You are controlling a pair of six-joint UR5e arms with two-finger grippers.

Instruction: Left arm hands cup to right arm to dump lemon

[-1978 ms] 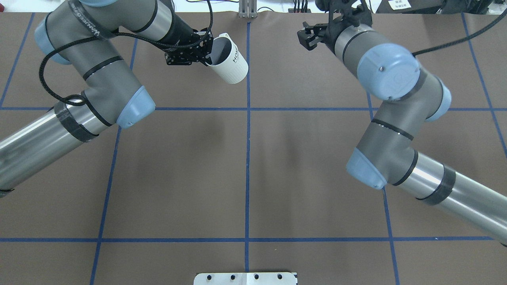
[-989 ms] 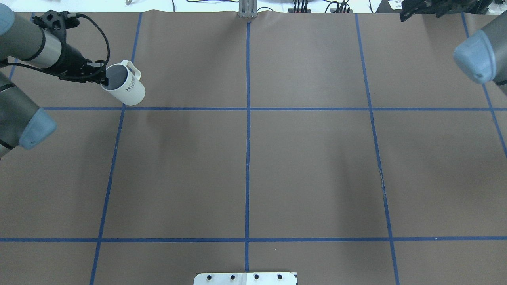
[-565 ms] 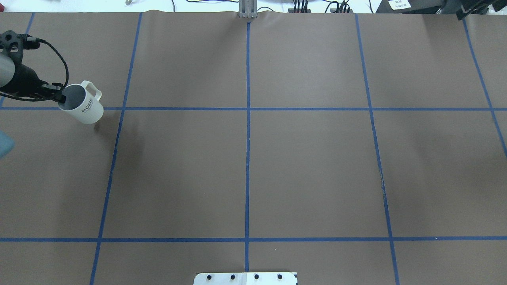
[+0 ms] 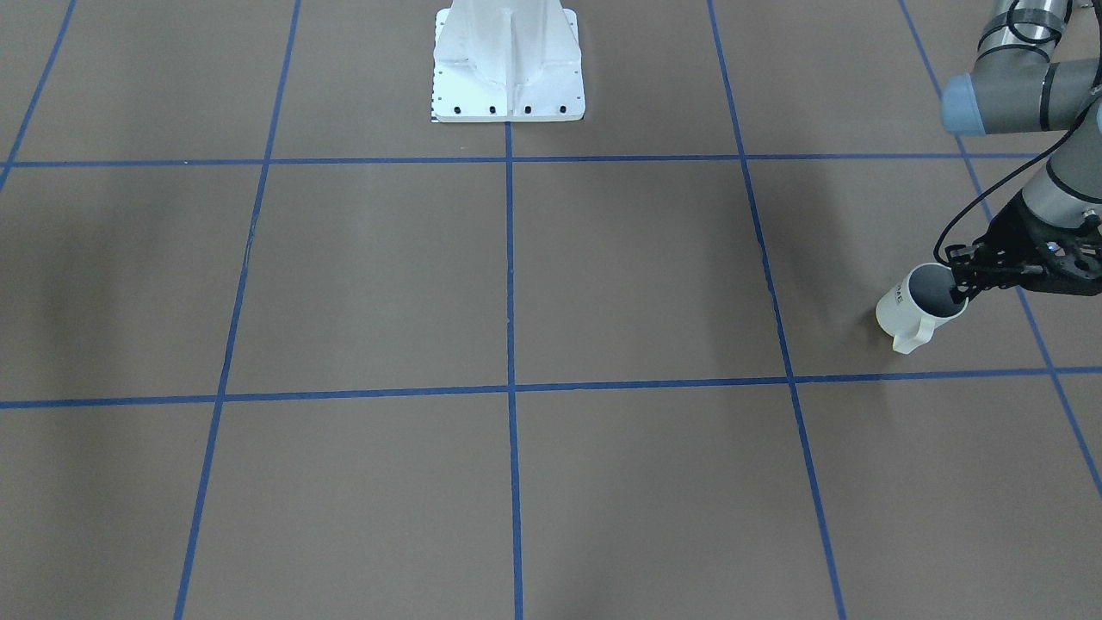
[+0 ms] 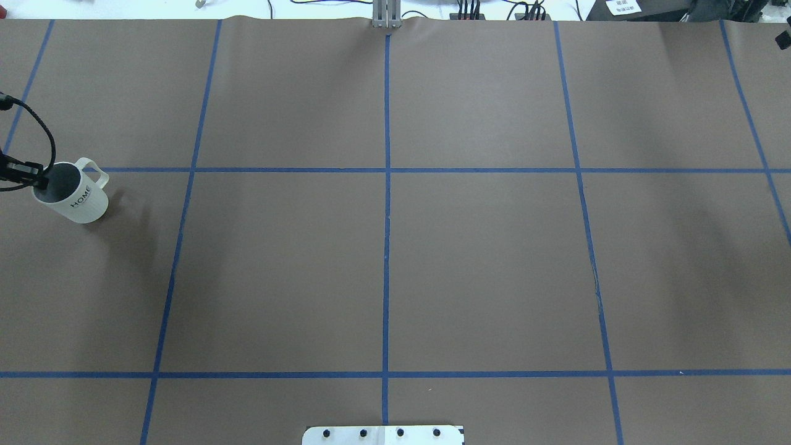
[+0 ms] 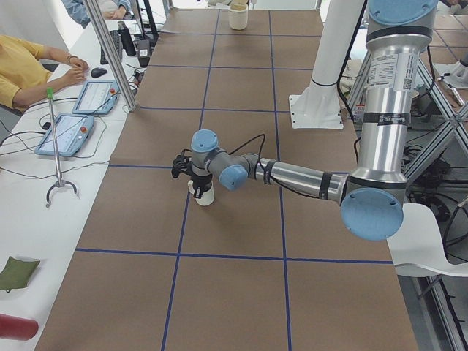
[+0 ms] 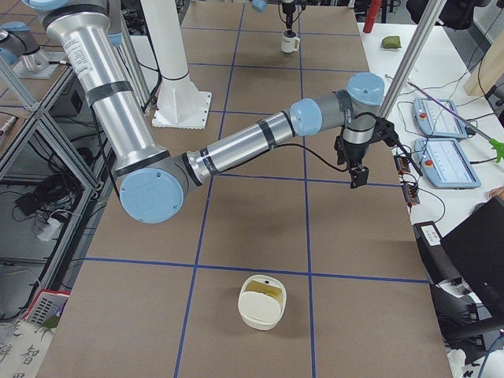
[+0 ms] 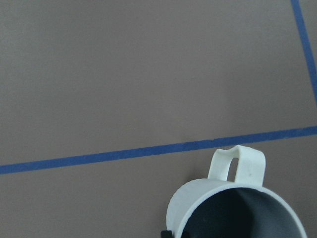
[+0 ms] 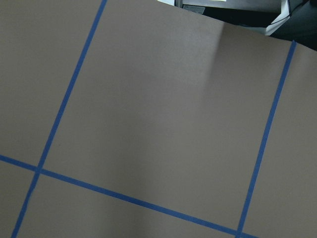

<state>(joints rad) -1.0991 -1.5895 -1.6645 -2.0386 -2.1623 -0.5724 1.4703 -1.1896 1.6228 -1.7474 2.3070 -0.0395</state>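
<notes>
The cup (image 5: 73, 199), a white mug marked "HOME", hangs nearly upright at the table's far left, low over the brown mat. It also shows in the front view (image 4: 913, 308), the left side view (image 6: 204, 192) and the left wrist view (image 8: 233, 208), handle toward the front camera. My left gripper (image 4: 958, 289) is shut on its rim, one finger inside. I cannot tell whether the cup touches the mat. The lemon is hidden; the cup's inside looks plain grey. My right gripper (image 7: 358, 172) hangs over the table's right end, far from the cup; it is open.
A cream tub (image 7: 262, 301) stands on the mat at the table's right end. The white robot pedestal (image 4: 508, 60) is at the robot's edge of the table. An operators' bench with teach pendants (image 6: 73, 124) runs along the far side.
My left arm has carried the cup from the far middle to the far left and lower. My right arm has swung right, almost out of the overhead view.
</notes>
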